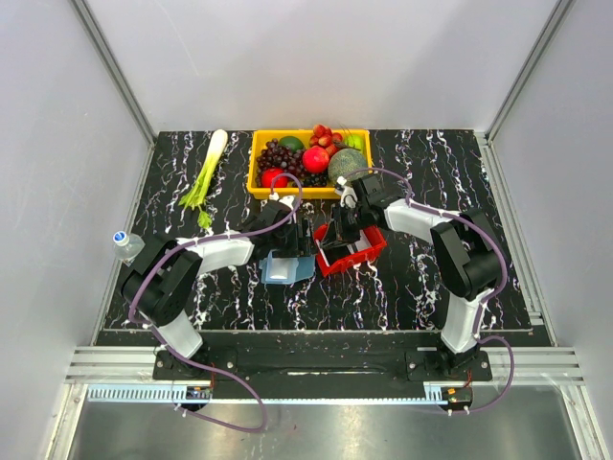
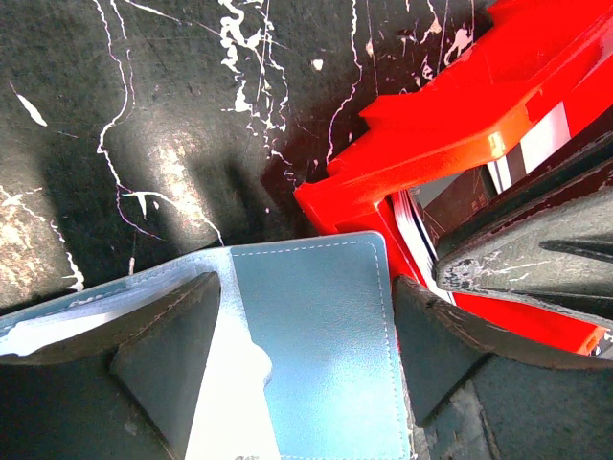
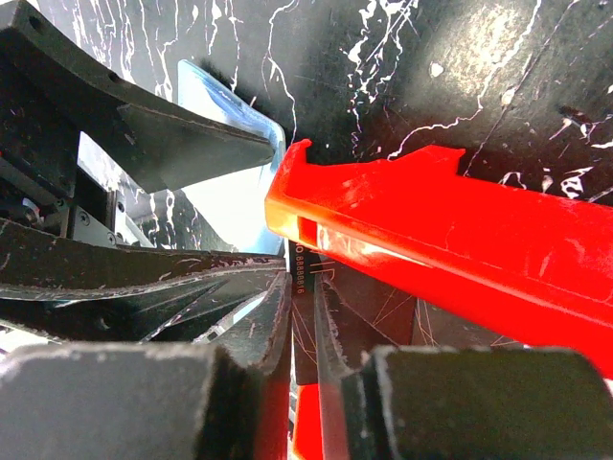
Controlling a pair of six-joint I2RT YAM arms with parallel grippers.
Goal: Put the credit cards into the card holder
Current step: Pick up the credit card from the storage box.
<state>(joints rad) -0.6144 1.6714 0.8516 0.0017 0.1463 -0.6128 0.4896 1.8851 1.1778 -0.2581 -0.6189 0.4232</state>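
The blue card holder [image 2: 316, 335] lies open on the black marbled table, a white patch showing at its pocket. My left gripper [image 2: 306, 355] is open, one finger on each side of the holder. The red tray [image 3: 450, 230] sits just right of the holder [image 1: 285, 268] and holds several credit cards [image 2: 417, 225] standing on edge. My right gripper [image 3: 303, 316] reaches into the tray [image 1: 369, 251] and its fingers are closed narrowly on a dark credit card [image 3: 305, 287] with printed numbers. In the top view the two grippers [image 1: 297, 235] [image 1: 340, 235] work side by side.
A yellow basket [image 1: 257, 182] of fruit stands right behind the tray. A green leek [image 1: 206, 177] lies at the back left. A small water bottle [image 1: 127, 244] sits at the table's left edge. White walls enclose three sides.
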